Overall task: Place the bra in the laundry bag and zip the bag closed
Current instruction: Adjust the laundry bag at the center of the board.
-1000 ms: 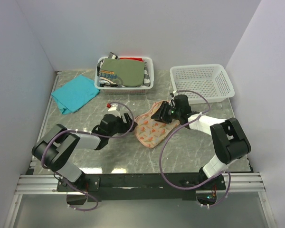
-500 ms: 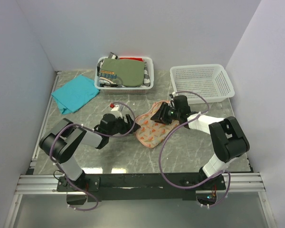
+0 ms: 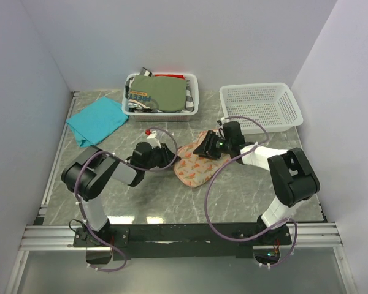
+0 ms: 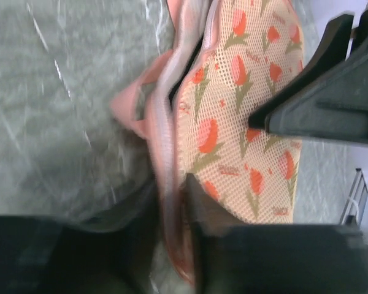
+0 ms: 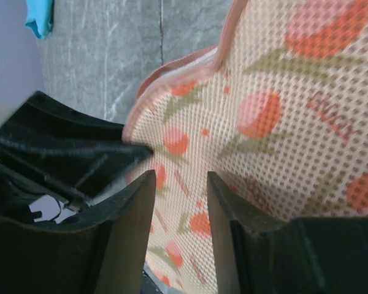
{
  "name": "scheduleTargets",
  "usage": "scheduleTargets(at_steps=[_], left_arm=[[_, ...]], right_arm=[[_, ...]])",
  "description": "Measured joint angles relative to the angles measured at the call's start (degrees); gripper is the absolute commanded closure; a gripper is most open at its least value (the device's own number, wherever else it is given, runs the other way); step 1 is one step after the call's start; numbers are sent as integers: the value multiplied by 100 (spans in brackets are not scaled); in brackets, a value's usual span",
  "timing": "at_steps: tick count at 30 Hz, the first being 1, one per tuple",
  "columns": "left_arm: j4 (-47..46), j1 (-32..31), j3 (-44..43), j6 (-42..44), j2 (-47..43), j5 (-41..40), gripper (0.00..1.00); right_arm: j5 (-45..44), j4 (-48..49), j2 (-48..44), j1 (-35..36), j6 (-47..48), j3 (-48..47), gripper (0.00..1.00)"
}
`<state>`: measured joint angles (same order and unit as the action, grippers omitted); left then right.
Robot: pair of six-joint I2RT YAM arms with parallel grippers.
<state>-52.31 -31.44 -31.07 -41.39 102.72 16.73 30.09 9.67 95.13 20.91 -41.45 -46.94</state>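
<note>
The laundry bag [image 3: 196, 166] lies on the table between both arms, pinkish-beige mesh with orange tulip print. In the left wrist view its pink zipper rim [image 4: 165, 153] runs between the two dark fingers, and my left gripper [image 4: 172, 184] is shut on that rim at the bag's left edge [image 3: 170, 158]. A dark slit shows between the rim and the printed lid [image 4: 245, 122]. My right gripper [image 3: 207, 149] sits over the bag's far lobe, jaws apart, with flat mesh [image 5: 282, 110] showing between its fingertips [image 5: 181, 177]. The bra is hidden.
A white basket [image 3: 161, 116] holding an olive-green folded garment [image 3: 162, 92] stands at the back centre. An empty white mesh basket [image 3: 257, 86] is at the back right. A teal cloth [image 3: 97, 120] lies at the back left. Grey walls close in both sides.
My left gripper slid right to the bag's left edge and closed from wide open onto the rim. The right gripper stayed over the bag's far lobe.
</note>
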Motion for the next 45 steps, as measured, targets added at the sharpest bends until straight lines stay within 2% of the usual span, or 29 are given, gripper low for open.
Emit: scheduleTargets(at_steps=[2,5,9,14,18,24,29,40,45], left_arm=[[-13,17,-149,-9,107,7,89],[-20,52,-284,-26,197,-4,99],[-22,76,-315,-131,302,-24,99],[-13,90,-293,-249,326,-197,99],[66,90,-280,-326,326,-376,99],[319,96,-361,-439,356,-568,99],[570,107,-667,-439,487,-610,99],[1060,205,-1250,-431,822,-487,99],[1110,260,-1388,-413,914,-350,99]], right_arm=[[2,-37,17,0,46,0,48],[-35,-70,2,7,160,2,41],[-297,-328,-413,24,367,92,32],[-706,-616,-1971,46,542,592,31],[-896,-629,-2981,66,479,1360,30],[-1217,-719,-3593,70,70,2540,30],[-1274,-363,-3397,22,-151,2627,30],[-656,1416,-1912,-551,-590,2592,30],[-439,2081,-1508,-675,-745,2540,30]])
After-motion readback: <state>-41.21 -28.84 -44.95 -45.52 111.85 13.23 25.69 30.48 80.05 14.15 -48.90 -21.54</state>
